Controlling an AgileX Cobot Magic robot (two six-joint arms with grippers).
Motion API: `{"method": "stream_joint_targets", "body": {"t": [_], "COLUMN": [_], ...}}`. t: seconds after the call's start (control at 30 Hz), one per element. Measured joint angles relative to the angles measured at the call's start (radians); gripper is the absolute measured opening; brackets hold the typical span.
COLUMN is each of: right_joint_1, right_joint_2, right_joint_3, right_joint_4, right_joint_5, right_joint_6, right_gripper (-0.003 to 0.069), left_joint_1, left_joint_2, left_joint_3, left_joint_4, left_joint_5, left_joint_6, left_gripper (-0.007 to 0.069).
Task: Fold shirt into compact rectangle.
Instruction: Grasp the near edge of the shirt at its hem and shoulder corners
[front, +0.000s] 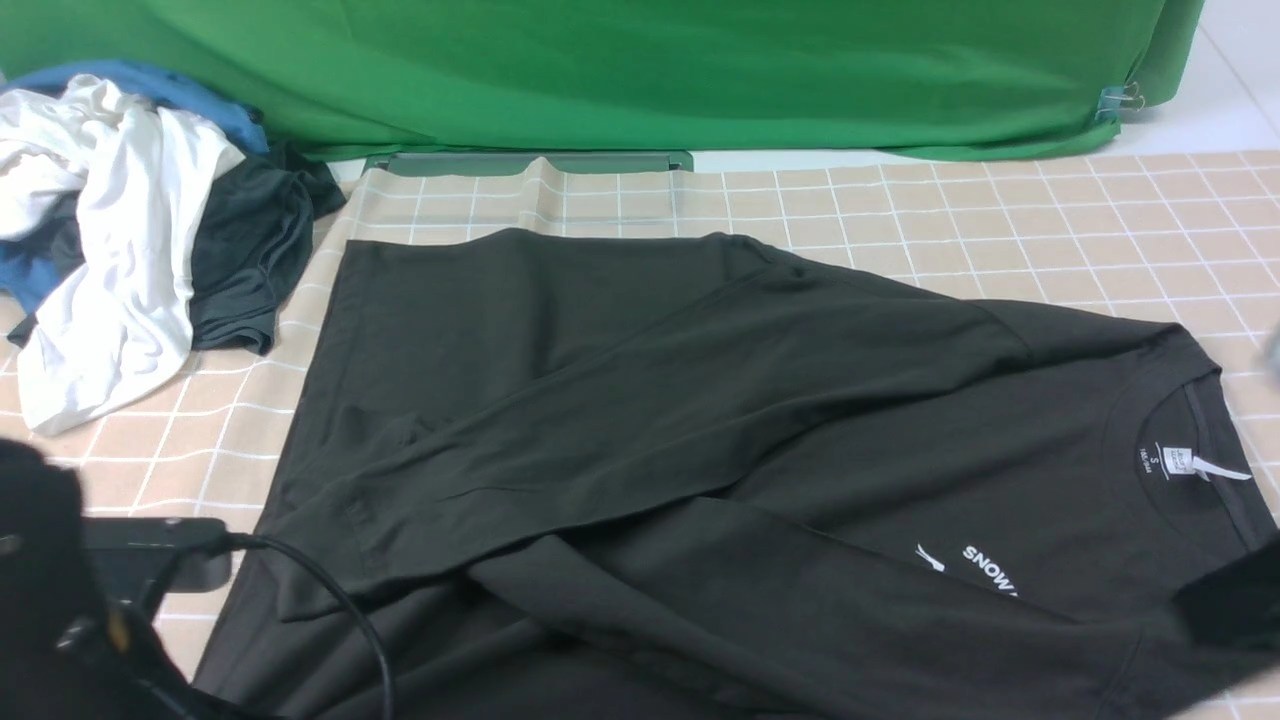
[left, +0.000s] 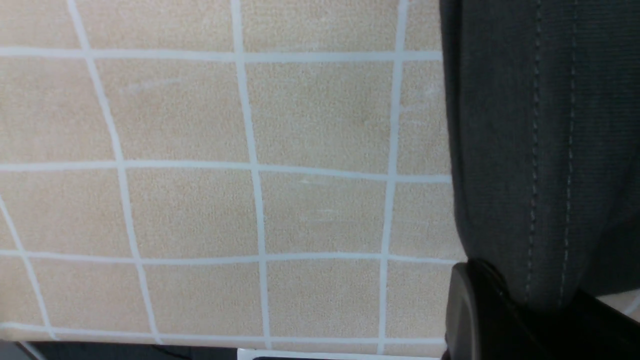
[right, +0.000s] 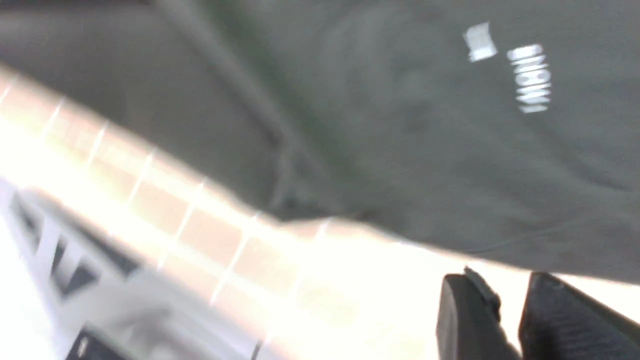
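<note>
At the far left a heap of clothes (front: 120, 230) sits on the checked cloth (front: 1000, 220), white on top with blue and dark grey beneath. It is near the far left corner of the shirt (front: 700, 420). A green backdrop (front: 640, 70) hangs behind the whole table.

In the near left corner the black left arm (front: 45, 600) reaches in, and its cable (front: 340, 600) loops over the shirt's edge. Seen from its wrist, the left gripper (left: 530, 305) is pressed together on the shirt's hem. The double-stitched fabric runs down between the black fingers (left: 475, 310), and bare checked cloth lies beside it.

The shirt fills the middle of the table, lying flat on the cloth with the hem to the left and the collar to the right. Both long sleeves are folded in and run slantwise across the body, one over the other. Toward the right I can see the white neck label (front: 1195, 465) inside the collar. Nearer to me is the white print (front: 985, 565), of which only "SNOW" can be read.

At the right edge the right gripper (right: 502, 282) shows in the front view only as a dark blur over the shirt's near shoulder. Its wrist view is smeared, but the two fingers stand slightly apart with a strip of light between them and nothing in them. They are just off the shirt's edge.
</note>
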Motion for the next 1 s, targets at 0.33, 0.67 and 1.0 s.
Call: {"method": "stream_joint_targets", "body": {"t": [0.33,0.67,1.0], "right_joint_1": [0.517,0.646,0.647], "right_joint_2": [0.228,0.530,0.679], "right_joint_3": [-0.001,-0.001,-0.001], "right_joint_4": [-0.273,-0.467,-0.479], "right_joint_5": [-0.135,-0.258,-0.342], "right_joint_6": [0.230,0.325,0.320], "right_gripper": [0.0386,0.0598,0.0389], "left_joint_1": [0.000,0.000,0.000], "left_joint_2": [-0.061,-0.061,-0.061], "left_joint_3": [0.004,0.005,0.005], "left_joint_4": [0.000,0.004,0.004], "left_joint_5": [0.016,0.013,-0.001], "left_joint_6": [-0.013,-0.013,-0.014], "left_gripper": [0.0035,0.0035,0.0035]}}
